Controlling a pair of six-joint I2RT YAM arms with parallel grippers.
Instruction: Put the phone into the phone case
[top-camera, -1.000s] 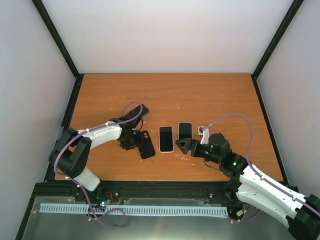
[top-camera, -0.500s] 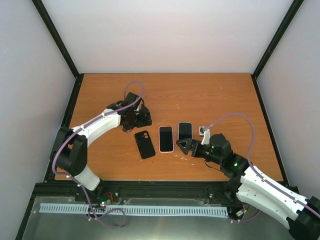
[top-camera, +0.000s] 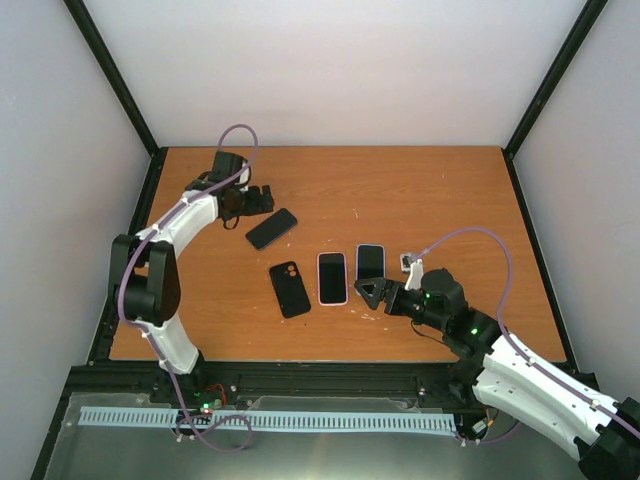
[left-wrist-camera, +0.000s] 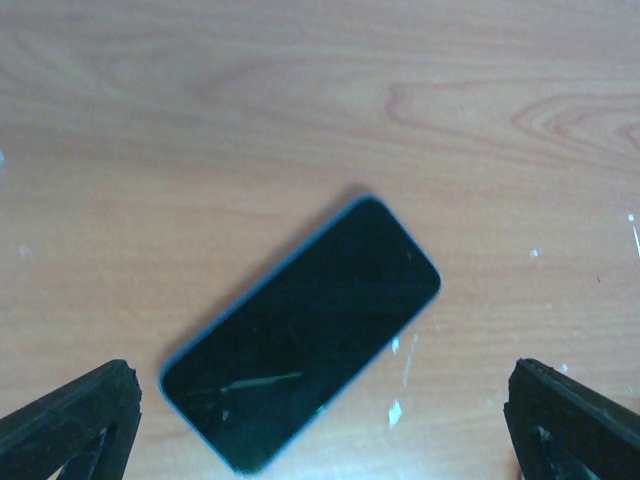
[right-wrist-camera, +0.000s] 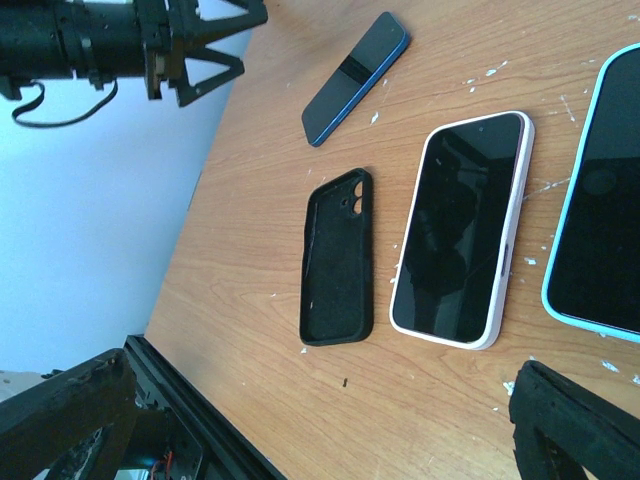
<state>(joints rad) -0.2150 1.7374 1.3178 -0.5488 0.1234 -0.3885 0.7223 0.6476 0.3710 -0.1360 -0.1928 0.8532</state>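
From the top external view, the black phone case (top-camera: 290, 289) lies flat on the orange table (top-camera: 430, 190), open side up. The bare dark phone (top-camera: 271, 228) lies beyond the case, a little to its left and well apart from it, turned at a slant. The left gripper (top-camera: 260, 198) hangs farther from the case than that phone does, just past the phone's far side and not touching it. Right of the case, just beside it, lies a pink-cased phone (top-camera: 332, 277), and right of that a light-blue-cased phone (top-camera: 371, 263). The right gripper (top-camera: 371, 293) sits to the right of the case, past the pink-cased phone, near that phone's near corner. In the left wrist view, the phone (left-wrist-camera: 300, 335) lies screen up and slanted on the wood, and the left gripper (left-wrist-camera: 320, 435) has its jaws spread wide to either side of the frame, holding nothing. In the right wrist view, the case (right-wrist-camera: 338, 260) shows its hollow inside with the camera cut-out at its top end; the pink-cased phone (right-wrist-camera: 462, 230) lies at its right and the bare phone (right-wrist-camera: 357, 78) above it in the frame, apart from it. The left gripper (right-wrist-camera: 205, 45) is above and left of the case, jaws parted. The right gripper (right-wrist-camera: 320, 430) is spread wide and grips nothing.
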